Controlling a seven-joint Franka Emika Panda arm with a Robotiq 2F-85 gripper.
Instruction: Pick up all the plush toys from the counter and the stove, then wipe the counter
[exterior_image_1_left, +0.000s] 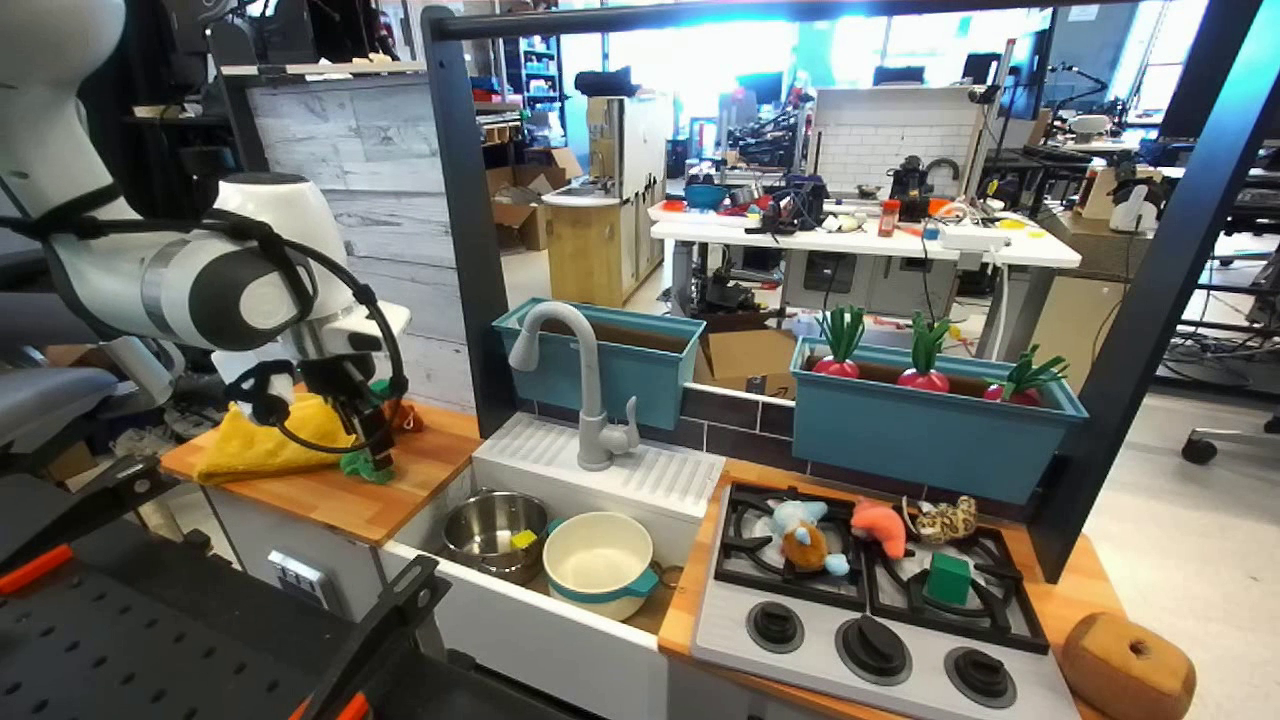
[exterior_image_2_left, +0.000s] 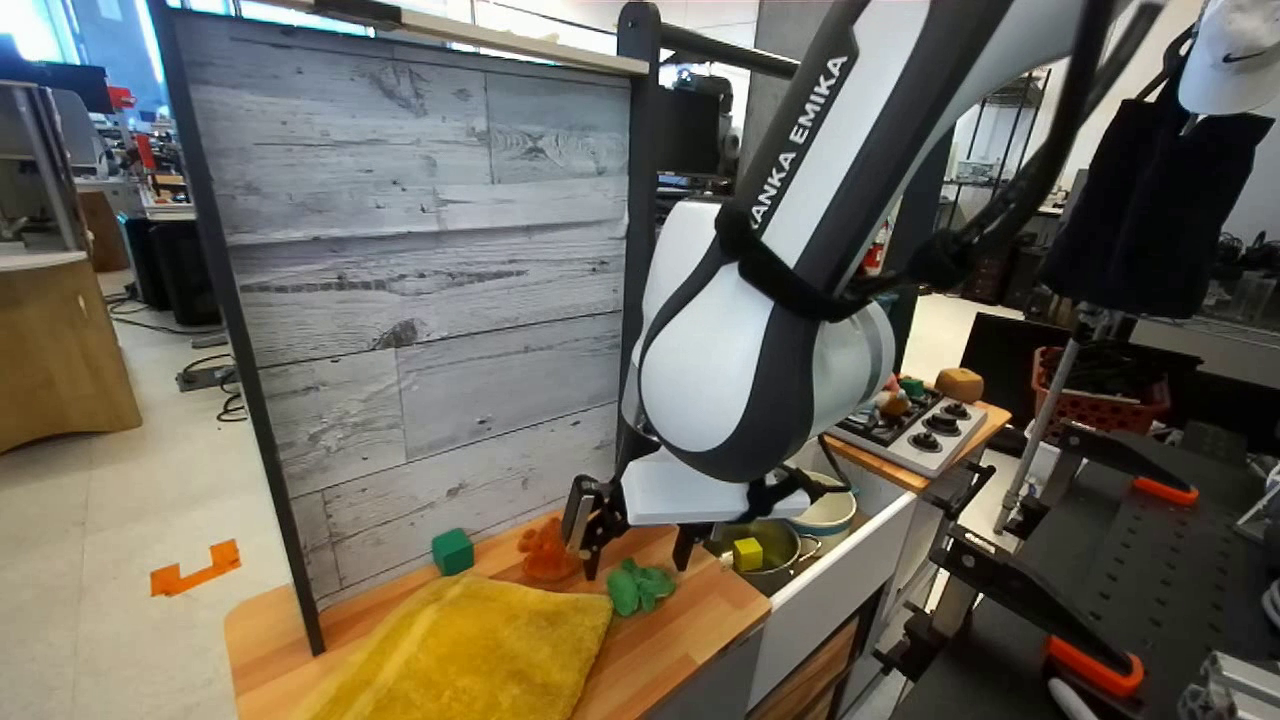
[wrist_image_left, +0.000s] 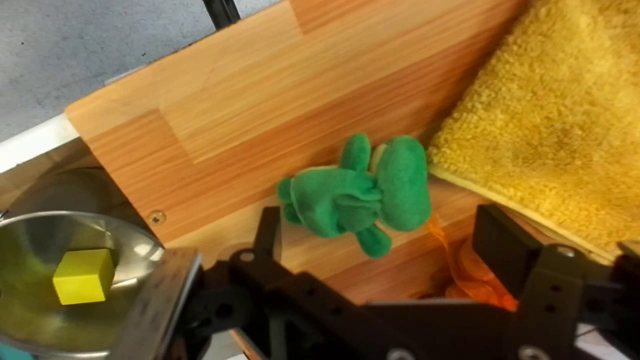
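A green plush toy (wrist_image_left: 335, 200) lies on the wooden counter (wrist_image_left: 225, 125), its head toward the yellow cloth. My gripper (wrist_image_left: 377, 220) is open just above it, jaws spread wide, holding nothing. An orange plush toy (exterior_image_2_left: 547, 550) rests close by on the counter, partly covered by a finger in the wrist view. In an exterior view the gripper (exterior_image_2_left: 637, 562) points down at the counter, beside the green toy (exterior_image_2_left: 638, 590). On the stove (exterior_image_1_left: 720, 620) sit a blue-and-brown plush (exterior_image_1_left: 805, 545), a coral-red plush (exterior_image_1_left: 880, 527) and a spotted plush (exterior_image_1_left: 942, 521).
A yellow cloth (exterior_image_2_left: 490, 640) covers much of the counter, with a green cube (exterior_image_2_left: 453, 552) by the wall panel. The sink holds a steel pot with a yellow cube (wrist_image_left: 82, 277) and a white pot (exterior_image_1_left: 600, 560). The faucet (exterior_image_1_left: 590, 400) rises behind; another green cube (exterior_image_1_left: 948, 580) is on the stove.
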